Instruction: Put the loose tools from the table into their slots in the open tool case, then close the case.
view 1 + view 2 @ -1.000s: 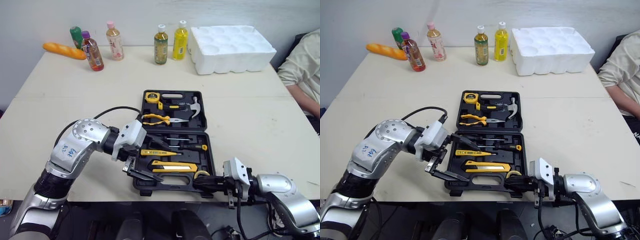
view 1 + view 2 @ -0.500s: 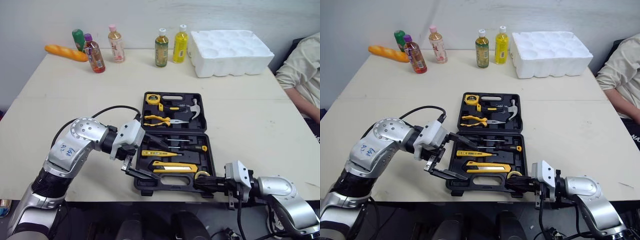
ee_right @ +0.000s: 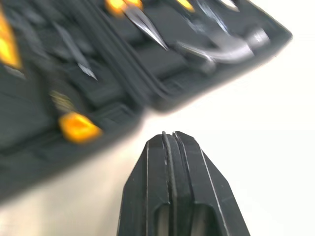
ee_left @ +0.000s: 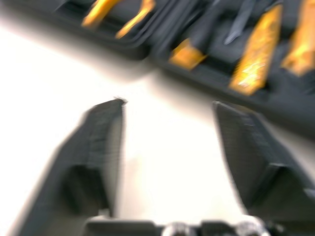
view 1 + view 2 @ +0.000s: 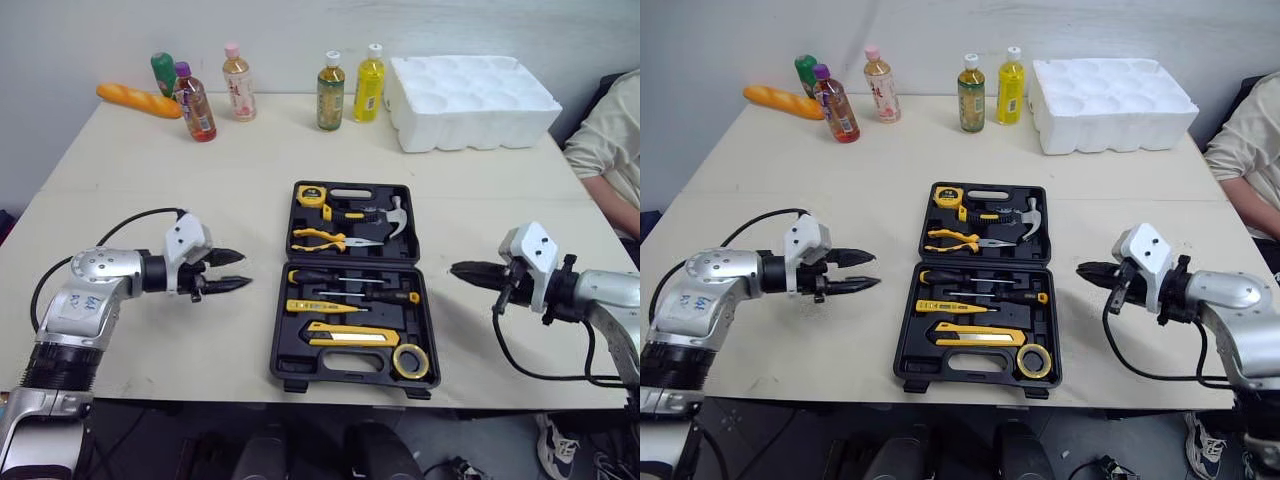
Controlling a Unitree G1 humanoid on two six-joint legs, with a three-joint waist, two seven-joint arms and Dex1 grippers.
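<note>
The black tool case (image 5: 281,323) lies open in the middle of the table. In it lie a tape measure (image 5: 308,194), a hammer (image 5: 386,212), pliers (image 5: 325,238), screwdrivers (image 5: 350,287), a yellow utility knife (image 5: 350,336) and a roll of tape (image 5: 410,360). My left gripper (image 5: 234,271) hovers over the table left of the case, pointing at it, its fingers (image 4: 101,132) apart with nothing between them. Right of the case, my right gripper (image 5: 462,270) points toward it, shut and empty, with its tip (image 3: 170,137) just short of the case's edge.
Several bottles (image 5: 240,84) and a bread loaf (image 5: 138,100) stand along the table's far edge. A white foam tray (image 5: 470,88) sits at the back right. A person's sleeve (image 5: 612,140) shows at the right edge.
Both arms have drawn back from the case's front edge: the left gripper out to the left side with its fingers closer together, the right gripper up to the right side. The tape roll stays in the case.
</note>
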